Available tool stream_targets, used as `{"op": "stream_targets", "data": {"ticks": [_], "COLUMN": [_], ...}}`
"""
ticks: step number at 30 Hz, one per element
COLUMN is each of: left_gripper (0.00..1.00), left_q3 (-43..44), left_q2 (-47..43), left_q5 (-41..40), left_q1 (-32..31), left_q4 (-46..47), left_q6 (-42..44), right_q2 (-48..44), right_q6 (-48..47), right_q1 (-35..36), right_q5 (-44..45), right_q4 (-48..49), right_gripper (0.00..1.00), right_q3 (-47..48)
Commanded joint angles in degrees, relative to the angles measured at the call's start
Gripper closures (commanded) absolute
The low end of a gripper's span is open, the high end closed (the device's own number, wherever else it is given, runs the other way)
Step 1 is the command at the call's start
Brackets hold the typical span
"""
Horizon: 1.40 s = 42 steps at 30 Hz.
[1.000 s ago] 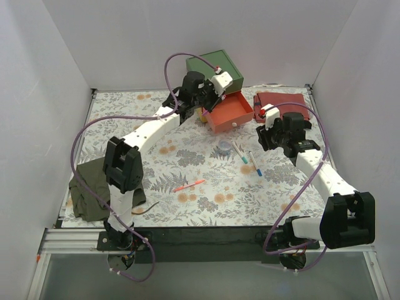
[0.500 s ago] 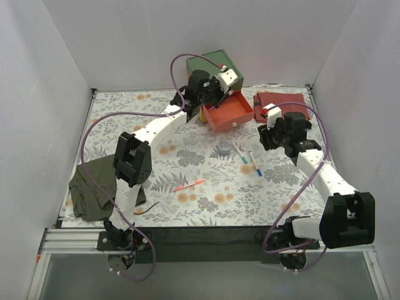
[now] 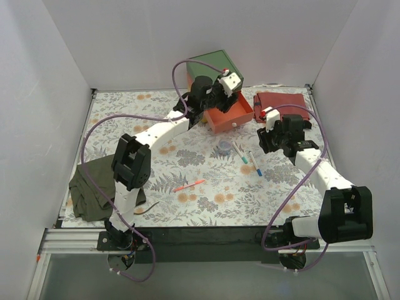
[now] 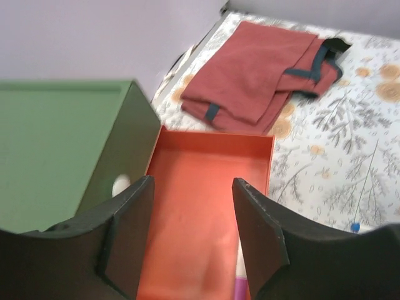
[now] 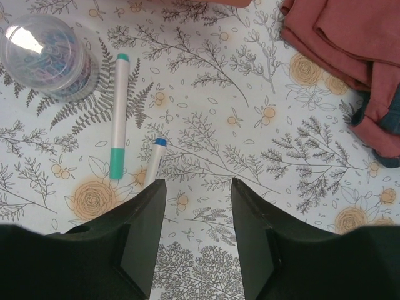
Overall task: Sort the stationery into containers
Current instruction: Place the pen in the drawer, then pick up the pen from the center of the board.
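Observation:
My left gripper [image 4: 194, 184] hangs open over the pulled-out salmon-red drawer [image 4: 206, 187] of the containers, beside the green box [image 4: 56, 144]. A white and purple pen [image 4: 239, 275] lies in the drawer by the right finger. From above, the left gripper [image 3: 217, 103] is over the drawer [image 3: 232, 112]. My right gripper [image 5: 198, 184] is open and empty above the table. Ahead of it lie a white teal-tipped marker [image 5: 117, 125], a blue-tipped pen [image 5: 155, 156] and a small round clear tub [image 5: 47, 56]. A pink-orange pen [image 3: 189, 185] lies mid-table.
A folded red cloth [image 3: 281, 103] lies at the back right, close to the drawer and the right arm. An olive-green cloth [image 3: 94, 190] sits at the front left by the left arm's base. White walls enclose the floral table [image 3: 156, 181] on three sides.
The left gripper moved a little right over the salmon drawer and its jaws opened. The right arm has barely moved.

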Motion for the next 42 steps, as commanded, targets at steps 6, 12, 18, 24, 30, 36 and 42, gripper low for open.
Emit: {"op": "stream_targets", "data": {"ticks": [6,12,18,24,30,36,42], "left_gripper": [0.19,0.16,0.16,0.14,0.13,0.13,0.13], "left_q3": [-29.9,-35.2,-44.1,-47.2,-47.5,-47.5,-48.4], "left_q2": [-27.4,-32.9,-34.3,-34.6,-34.0,-34.4,-35.0], "left_q5": [-28.7,-30.6,-32.3,-31.5,-31.2,-31.1,-31.4], "left_q1": [1.9,14.9,21.3,24.2,25.3,25.7,25.6], "left_q4": [29.2,4.0,2.7,0.1,-2.0,-2.4,-2.4], "left_q6": [-5.2,-28.6,-30.0,-32.4,-32.9,-32.7,-32.8], "right_q2": [1.5,3.3,6.0,9.0,10.6,14.1,17.0], "right_q6": [3.8,4.4,4.6,5.3,6.3,6.6,5.6], "right_q1": [-0.2,-0.1,0.9,1.3,2.0,3.0,3.0], "right_q5": [-1.9,-2.4,-2.2,-2.3,-2.6,-1.5,-0.1], "right_q4": [-0.5,-1.2,-1.0,-1.4,-1.1,-0.7,-0.7], "right_gripper": [0.48,0.51,0.51,0.47,0.47,0.47,0.63], "right_q3": [-5.0,-6.3,-5.4,-3.6,-2.9,-2.8,-2.8]}}
